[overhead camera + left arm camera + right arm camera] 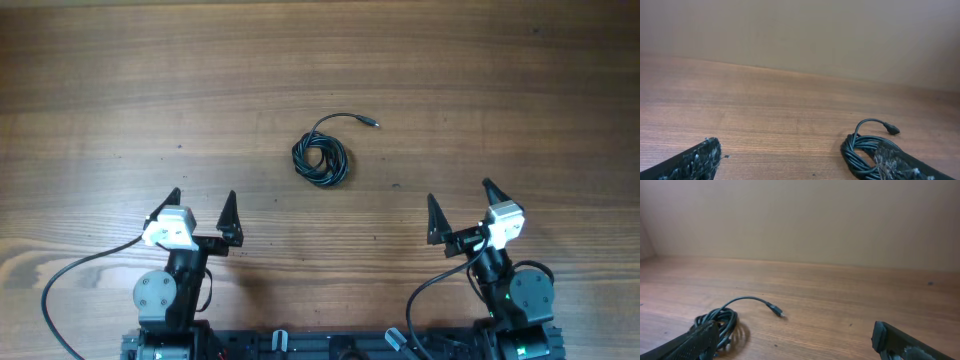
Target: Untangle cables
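Note:
The cables [320, 158] lie as one small coiled black bundle at the middle of the wooden table, with one free end curving up and right to a metal-tipped plug [372, 124]. My left gripper [203, 208] stands open near the front left, well short of the coil. My right gripper [460, 201] stands open near the front right, also apart from it. In the left wrist view the coil [860, 150] sits by my right finger, partly hidden behind it. In the right wrist view the coil [722, 322] lies beside my left finger, with the plug [776, 310] further right.
The wooden table [120, 90] runs in all directions around the coil. A plain beige wall [800, 35] rises behind the table's far edge. Thick black wires [70, 280] loop from the arm bases at the front edge.

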`<state>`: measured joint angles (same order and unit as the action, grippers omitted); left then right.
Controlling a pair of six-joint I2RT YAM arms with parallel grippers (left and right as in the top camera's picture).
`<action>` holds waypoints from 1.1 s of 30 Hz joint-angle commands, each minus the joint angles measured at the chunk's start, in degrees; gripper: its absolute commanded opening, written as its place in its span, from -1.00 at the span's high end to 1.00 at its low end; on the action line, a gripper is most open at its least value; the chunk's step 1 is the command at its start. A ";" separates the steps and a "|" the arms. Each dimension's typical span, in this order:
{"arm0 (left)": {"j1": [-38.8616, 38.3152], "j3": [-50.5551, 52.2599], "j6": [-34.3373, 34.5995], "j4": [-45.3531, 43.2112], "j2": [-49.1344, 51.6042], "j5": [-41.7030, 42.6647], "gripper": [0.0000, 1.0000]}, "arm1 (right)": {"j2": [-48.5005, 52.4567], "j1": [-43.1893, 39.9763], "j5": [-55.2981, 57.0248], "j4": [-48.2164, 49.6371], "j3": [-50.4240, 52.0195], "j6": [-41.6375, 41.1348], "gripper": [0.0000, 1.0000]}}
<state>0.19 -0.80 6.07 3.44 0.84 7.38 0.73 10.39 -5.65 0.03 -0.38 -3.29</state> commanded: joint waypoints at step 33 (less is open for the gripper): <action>-9.20 -70.10 13.60 36.70 92.19 12.17 -0.43 | 63.36 -0.31 -18.01 -40.70 -68.72 -1.62 -1.00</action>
<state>-7.29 -70.15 13.23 40.12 88.33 25.61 61.25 10.28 -16.93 -41.15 -67.79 -3.16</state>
